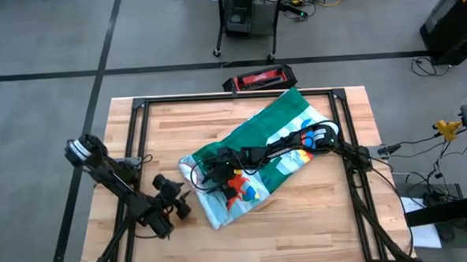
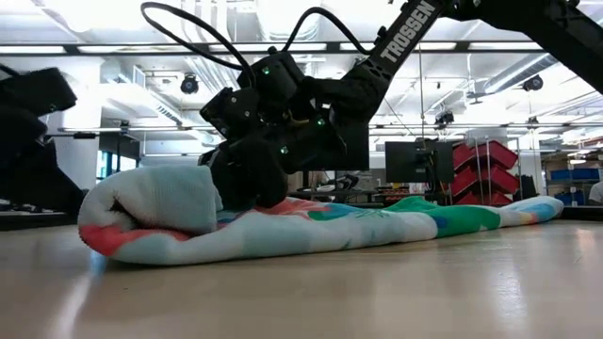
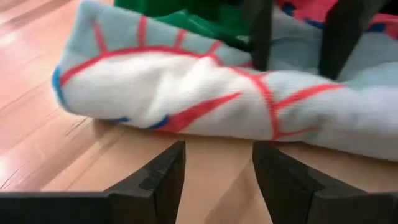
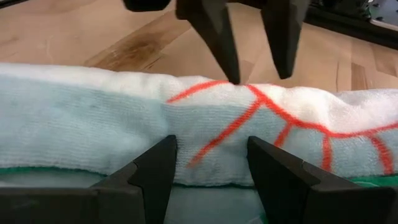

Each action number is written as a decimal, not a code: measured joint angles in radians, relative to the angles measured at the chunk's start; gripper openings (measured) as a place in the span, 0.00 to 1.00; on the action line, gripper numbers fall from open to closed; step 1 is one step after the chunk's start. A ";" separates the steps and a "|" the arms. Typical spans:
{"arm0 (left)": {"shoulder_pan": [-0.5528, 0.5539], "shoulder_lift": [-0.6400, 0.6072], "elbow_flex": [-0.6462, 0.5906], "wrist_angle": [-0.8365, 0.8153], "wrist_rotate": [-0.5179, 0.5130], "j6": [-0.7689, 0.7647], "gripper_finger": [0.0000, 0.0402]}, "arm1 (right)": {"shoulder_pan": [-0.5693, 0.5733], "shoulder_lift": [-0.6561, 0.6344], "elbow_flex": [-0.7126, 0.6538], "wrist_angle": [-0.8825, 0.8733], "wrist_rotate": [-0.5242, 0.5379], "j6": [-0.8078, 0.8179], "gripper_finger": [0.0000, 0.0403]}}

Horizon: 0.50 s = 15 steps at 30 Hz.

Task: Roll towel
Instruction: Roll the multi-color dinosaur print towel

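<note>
The towel (image 1: 274,145) lies slantwise across the wooden table, from the far right toward the near left. Its dinosaur face shows, and so does a green part at the far end. The near left end is rolled into a thick roll (image 2: 151,221). My right gripper (image 1: 212,173) reaches in from the table's right over the flat cloth and stands open just behind the roll (image 4: 93,124). My left gripper (image 1: 186,206) is open at the roll's other side, low over bare wood. Its fingers (image 3: 217,168) stop a little short of the roll (image 3: 186,93) and touch nothing. My right gripper comes in slanting down from the table's right, and its open fingers (image 3: 258,37) stand against the roll's far side, where the roll meets the flat cloth (image 2: 283,212). Nothing is pinched between them. The towel lies on the table, slack.
A red and black box (image 1: 259,79) sits at the table's far edge. Black frame rails (image 1: 138,111) run along the table's left, right and far sides. Bare wood (image 1: 301,231) lies between the towel and the near edge.
</note>
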 joint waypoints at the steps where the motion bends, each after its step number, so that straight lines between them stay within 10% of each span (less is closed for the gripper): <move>1: 0.004 -0.005 -0.016 0.000 0.003 -0.003 0.45 | 0.000 0.000 0.000 0.000 0.000 0.000 0.46; 15: 0.163 -0.031 -0.160 0.313 0.008 0.359 0.47 | 0.000 0.001 0.000 -0.001 -0.002 -0.003 0.46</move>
